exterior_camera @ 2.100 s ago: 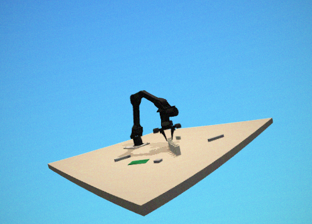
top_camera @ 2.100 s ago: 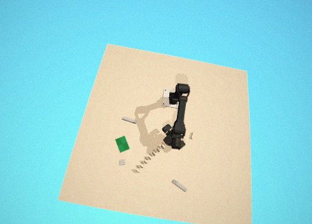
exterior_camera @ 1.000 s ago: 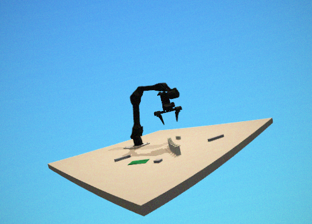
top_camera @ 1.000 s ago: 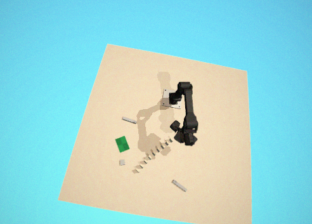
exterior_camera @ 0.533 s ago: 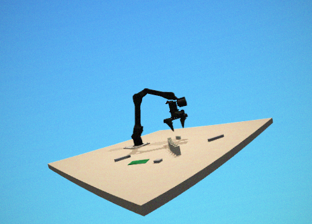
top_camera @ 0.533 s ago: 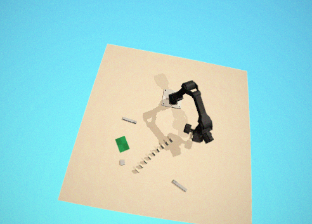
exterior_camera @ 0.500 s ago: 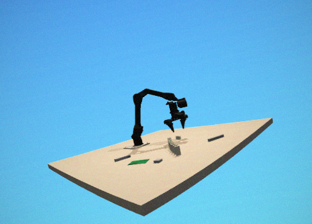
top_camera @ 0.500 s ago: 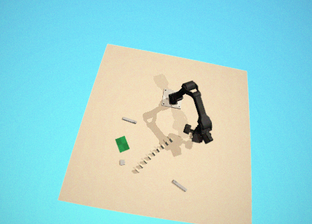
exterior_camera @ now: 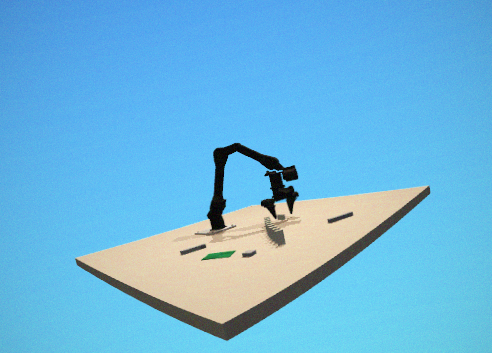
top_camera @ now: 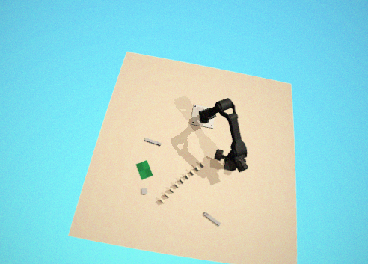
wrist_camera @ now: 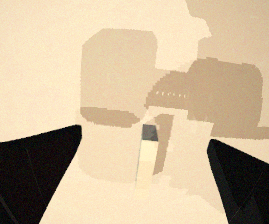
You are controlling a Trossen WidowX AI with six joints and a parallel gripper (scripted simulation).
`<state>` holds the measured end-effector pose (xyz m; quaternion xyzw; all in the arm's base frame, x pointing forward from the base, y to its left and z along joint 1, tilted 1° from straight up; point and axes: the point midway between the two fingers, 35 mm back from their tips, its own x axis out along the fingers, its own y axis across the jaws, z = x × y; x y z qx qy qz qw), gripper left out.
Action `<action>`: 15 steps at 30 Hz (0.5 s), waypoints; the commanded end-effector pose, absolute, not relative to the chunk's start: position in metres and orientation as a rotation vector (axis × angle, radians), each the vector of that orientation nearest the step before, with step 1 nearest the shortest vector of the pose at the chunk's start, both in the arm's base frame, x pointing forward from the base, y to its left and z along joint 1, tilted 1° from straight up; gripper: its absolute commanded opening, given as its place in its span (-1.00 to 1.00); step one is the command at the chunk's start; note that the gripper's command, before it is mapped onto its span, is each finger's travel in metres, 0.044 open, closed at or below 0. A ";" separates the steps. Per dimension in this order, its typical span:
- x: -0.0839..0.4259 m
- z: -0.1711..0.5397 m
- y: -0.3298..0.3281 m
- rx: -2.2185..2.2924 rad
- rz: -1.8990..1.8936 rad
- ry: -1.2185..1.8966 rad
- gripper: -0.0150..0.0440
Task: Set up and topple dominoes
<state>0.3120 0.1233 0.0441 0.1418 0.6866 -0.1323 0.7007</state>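
Observation:
The row of standing cream dominoes (top_camera: 181,181) (exterior_camera: 274,230) runs diagonally across the table, evenly spaced and upright. A loose cream domino (exterior_camera: 281,217) (wrist_camera: 147,152) with a dark end is apart from the row, beyond its end nearer the arm; it seems to lie down. My gripper (top_camera: 224,160) (exterior_camera: 283,215) (wrist_camera: 146,139) is open and empty, pointing down above the loose domino, with one finger to each side of it in the wrist view. The arm hides that domino in the top view.
A grey bar (top_camera: 152,141) (exterior_camera: 193,249) and a green patch (top_camera: 144,170) (exterior_camera: 218,255) lie on the far side of the row. A small grey block (top_camera: 144,191) (exterior_camera: 249,253) lies near the patch. Another grey bar (top_camera: 212,218) (exterior_camera: 340,217) lies on the opposite side of the row.

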 end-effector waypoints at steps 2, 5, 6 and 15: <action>0.311 0.036 0.123 0.308 -0.294 1.534 1.00; 0.311 0.035 0.122 0.308 -0.294 1.534 1.00; 0.311 0.035 0.122 0.308 -0.294 1.534 0.91; 0.311 0.035 0.122 0.308 -0.294 1.534 0.11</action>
